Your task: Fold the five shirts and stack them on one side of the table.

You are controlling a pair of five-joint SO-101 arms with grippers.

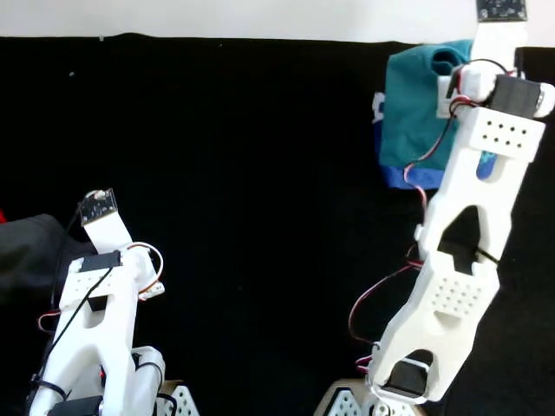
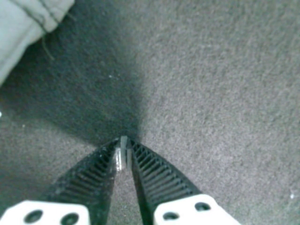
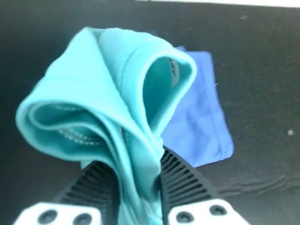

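My right gripper (image 3: 139, 161) is shut on a bunched teal shirt (image 3: 108, 108), which hangs in folds between its fingers. Under it a folded blue shirt (image 3: 197, 122) lies flat on the black table. In the high view the teal shirt (image 1: 416, 100) sits over the blue shirt (image 1: 406, 178) at the far right, with the right arm (image 1: 468, 208) stretched out to it. My left gripper (image 2: 123, 143) is shut with nothing in it, tips close to the dark cloth. A grey garment (image 2: 23, 23) lies a short way from it.
A dark garment heap (image 1: 26, 251) lies at the table's left edge beside the left arm (image 1: 95, 303). The black table cloth (image 1: 260, 173) spans the middle. A white strip (image 1: 217, 17) runs along the far edge.
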